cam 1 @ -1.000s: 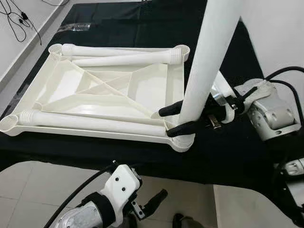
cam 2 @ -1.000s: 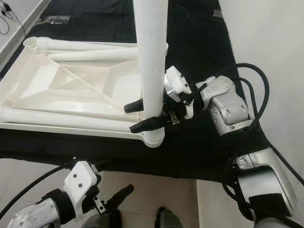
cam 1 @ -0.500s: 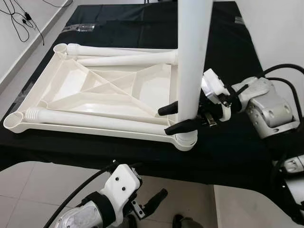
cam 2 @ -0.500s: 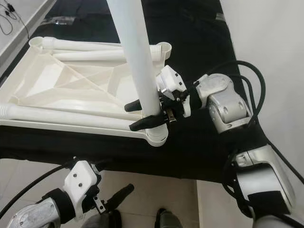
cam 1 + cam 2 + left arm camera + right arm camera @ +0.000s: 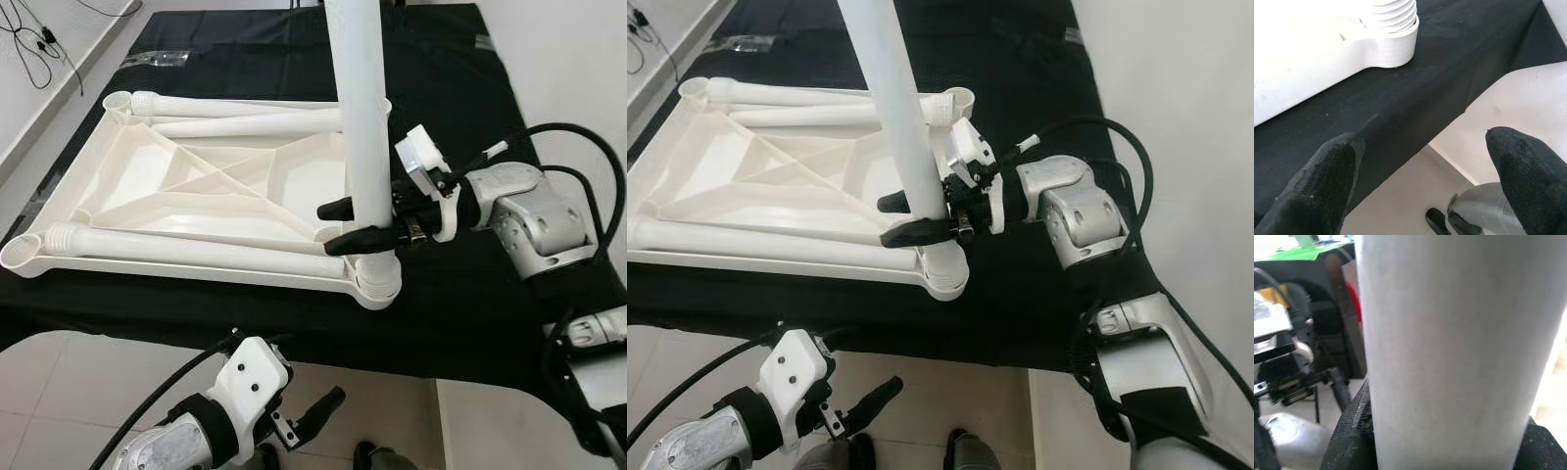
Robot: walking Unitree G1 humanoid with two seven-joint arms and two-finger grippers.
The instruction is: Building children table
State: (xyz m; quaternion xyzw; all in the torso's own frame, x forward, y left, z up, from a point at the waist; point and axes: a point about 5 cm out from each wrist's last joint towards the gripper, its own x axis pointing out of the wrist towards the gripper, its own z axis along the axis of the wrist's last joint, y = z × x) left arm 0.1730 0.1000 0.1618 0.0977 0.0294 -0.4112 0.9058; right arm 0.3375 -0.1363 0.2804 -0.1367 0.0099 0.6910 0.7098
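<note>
A white plastic table top lies upside down on a black cloth. A white table leg stands almost upright in the corner socket nearest me on the right. My right gripper is shut on this leg just above the socket; the leg's wall is close in the right wrist view. Three more legs lie on the top, one along the near edge and two along the far edge. My left gripper hangs open below the table edge, holding nothing.
The black cloth covers a low table with bare room to the right of the top. Tiled floor lies below the near edge. Black cables hang against a white wall at far left. A white wall stands at right.
The upright leg has swung from leaning right to nearly vertical, tilted slightly left, its foot in the corner socket. My right gripper moved left with it. The left arm has not moved.
</note>
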